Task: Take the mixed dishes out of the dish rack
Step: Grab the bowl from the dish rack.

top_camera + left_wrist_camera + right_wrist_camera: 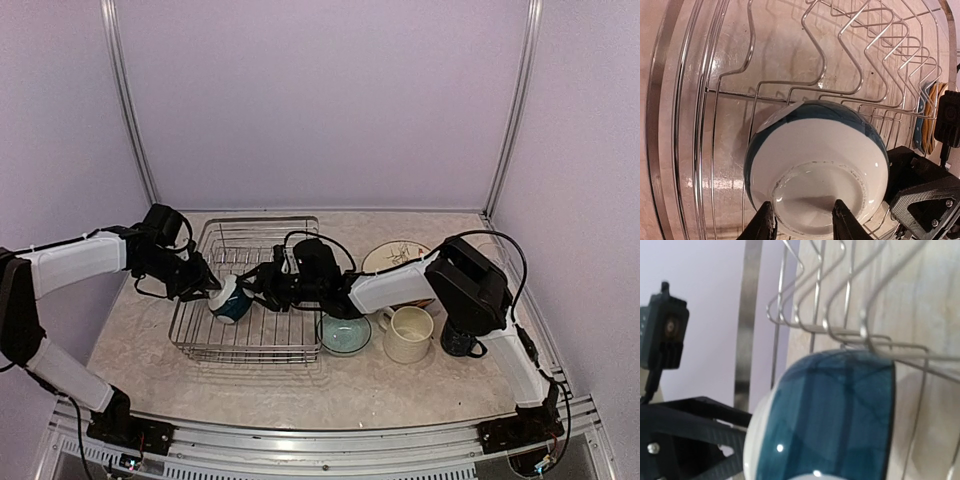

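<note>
A dark blue bowl with a white base [230,300] lies on its side in the dish rack [258,236], between my two grippers. My left gripper [207,286] is at the bowl's base. In the left wrist view its fingertips [768,216] are at the foot ring of the bowl [815,150], closing on it. My right gripper [258,287] reaches in from the right at the bowl's rim side. The right wrist view has the bowl's blue wall [840,425] in its lower middle and does not show that gripper's own fingers.
On the table right of the rack stand a teal bowl [345,335], a cream mug [408,334] and a navy mug [460,341], with a floral plate [397,256] behind. Blue and yellow plate edges [927,120] show past the rack's tines [860,60].
</note>
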`<state>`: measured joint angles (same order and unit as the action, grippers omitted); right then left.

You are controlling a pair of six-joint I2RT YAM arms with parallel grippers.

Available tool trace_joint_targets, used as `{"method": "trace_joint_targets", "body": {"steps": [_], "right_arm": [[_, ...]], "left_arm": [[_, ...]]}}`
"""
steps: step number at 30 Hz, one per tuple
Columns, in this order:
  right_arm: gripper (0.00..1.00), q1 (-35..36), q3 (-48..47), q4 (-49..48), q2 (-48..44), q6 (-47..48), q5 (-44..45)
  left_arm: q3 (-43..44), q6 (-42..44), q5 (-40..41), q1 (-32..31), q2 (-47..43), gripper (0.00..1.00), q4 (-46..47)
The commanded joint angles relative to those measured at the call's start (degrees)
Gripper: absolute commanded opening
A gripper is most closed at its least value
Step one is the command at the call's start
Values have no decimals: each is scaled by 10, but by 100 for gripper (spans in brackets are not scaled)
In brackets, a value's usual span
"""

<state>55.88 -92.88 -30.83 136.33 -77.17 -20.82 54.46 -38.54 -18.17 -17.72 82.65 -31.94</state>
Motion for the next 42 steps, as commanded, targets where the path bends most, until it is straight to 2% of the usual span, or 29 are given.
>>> {"method": "trace_joint_targets", "body": {"steps": [1, 3, 10, 13, 18, 24, 31, 42], "right_arm": [[49, 10, -58, -120, 36, -14, -45], [46, 14, -77, -134, 45, -21, -54], [44, 20, -113, -127, 70, -37, -65], [32, 21, -126, -150, 87, -62, -78], [28, 24, -127, -130, 79, -44, -81], [13, 24, -130, -152, 85, -56, -82], [1, 23, -99, -185, 69, -62, -80], [0, 26, -80, -173, 22, -25, -93]], "left_arm": [[-29, 9, -23, -13, 20, 36, -23], [-30, 9, -28, -14, 21, 34, -22], [-25, 9, -31, -17, 1, 34, -30], [-29, 8, -30, -19, -6, 34, -29], [-28, 3, -41, -32, -6, 34, -19], [-30, -2, -31, -42, -2, 35, -23], [-24, -4, 5, -56, -35, 41, -62], [-5, 11, 35, -50, -170, 55, -97]]}}
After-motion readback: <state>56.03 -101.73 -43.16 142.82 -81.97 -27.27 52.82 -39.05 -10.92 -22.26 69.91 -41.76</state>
